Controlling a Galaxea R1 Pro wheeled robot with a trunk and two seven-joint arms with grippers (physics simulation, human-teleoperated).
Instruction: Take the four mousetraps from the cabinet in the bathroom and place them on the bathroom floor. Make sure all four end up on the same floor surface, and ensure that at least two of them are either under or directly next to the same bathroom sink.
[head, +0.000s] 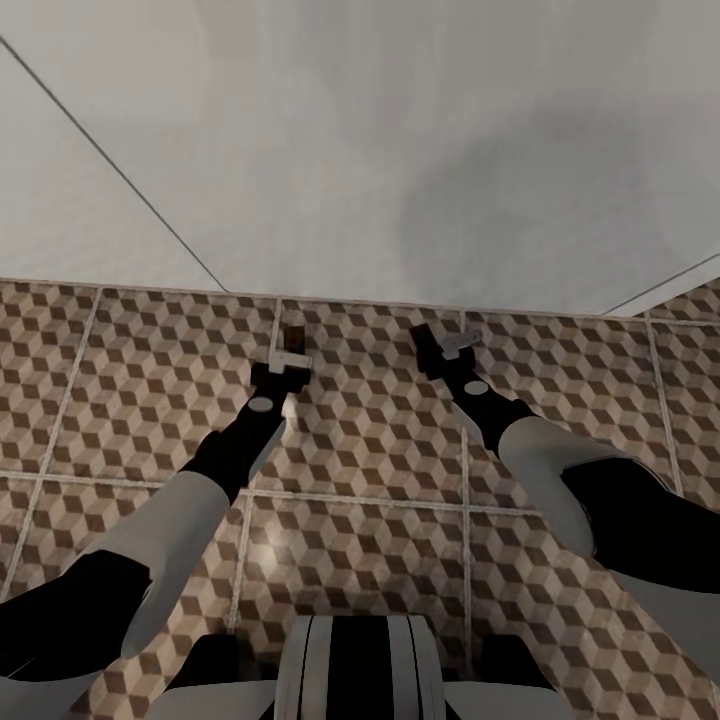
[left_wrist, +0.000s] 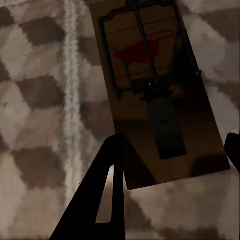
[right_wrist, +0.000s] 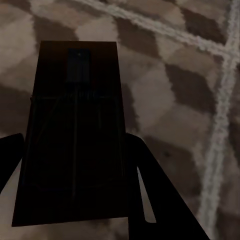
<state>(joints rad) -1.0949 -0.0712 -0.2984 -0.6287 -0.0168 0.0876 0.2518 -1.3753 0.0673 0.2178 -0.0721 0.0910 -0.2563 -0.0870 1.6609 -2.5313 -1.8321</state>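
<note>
One mousetrap (head: 294, 338) lies flat on the cube-patterned bathroom floor (head: 150, 380), close to the white wall. The left wrist view shows this tan mousetrap (left_wrist: 150, 85) with its black wire and red mark, askew on the tiles. My left gripper (head: 282, 372) stands open around its near end, one finger (left_wrist: 107, 185) at its corner. My right gripper (head: 445, 352) is shut on a second mousetrap (head: 461, 343), tilted just above the floor. In the right wrist view that mousetrap (right_wrist: 75, 130) is dark and shadowed between the fingers (right_wrist: 145, 185). The cabinet and the sink are out of view.
A white wall (head: 360, 150) rises straight ahead and meets the floor along a pale edge. My own base (head: 355, 670) shows at the near edge of the head view. Pale grout lines (head: 465, 480) cross the tiles.
</note>
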